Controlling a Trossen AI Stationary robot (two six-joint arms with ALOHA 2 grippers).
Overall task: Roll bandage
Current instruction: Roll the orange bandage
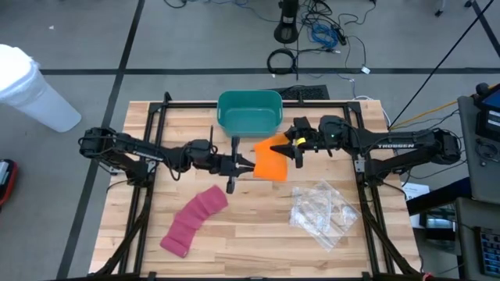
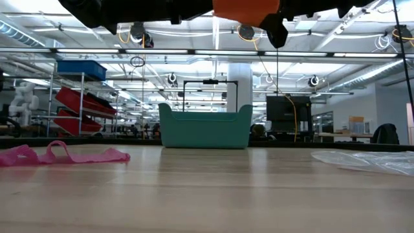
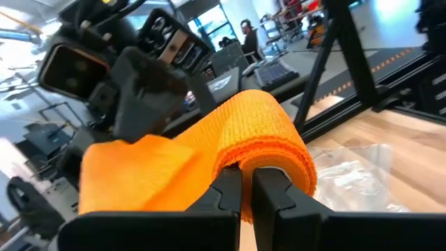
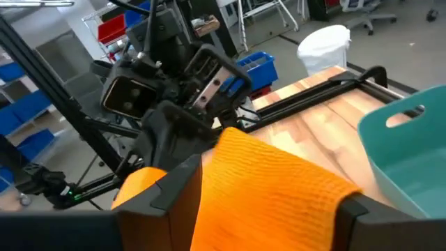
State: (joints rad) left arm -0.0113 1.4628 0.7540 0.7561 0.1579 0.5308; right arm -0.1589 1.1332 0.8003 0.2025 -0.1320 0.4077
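Hanging in the air above the middle of the tabletop (image 1: 250, 234), the orange bandage (image 1: 271, 160) is stretching between the two hands. The left hand (image 1: 248, 165) is reaching in from the left side and its fingers (image 3: 226, 195) are clenched on the rolled end of the orange bandage, as the left wrist view is showing: the roll is sitting right over the pressed-together tips. The right hand (image 1: 298, 150) is coming in from the right side at the opposite end of the strip, near the teal bin (image 1: 250, 111). In the right wrist view its fingers (image 4: 178, 183) are standing apart on either side of the flat orange cloth, which is draping between them; they are released rather than pinching, though the cloth is lying across them.

From the low view the orange bandage is showing only at the top edge, well clear of the wood, with dark arm parts around it.

A pink bandage (image 1: 193, 221) is lying unrolled and wavy on the front left part of the tabletop, well apart from both hands. A crumpled clear plastic bag (image 1: 322, 211) is lying on the front right part. The teal bin is sitting at the back centre of the tabletop, just behind the suspended orange strip.
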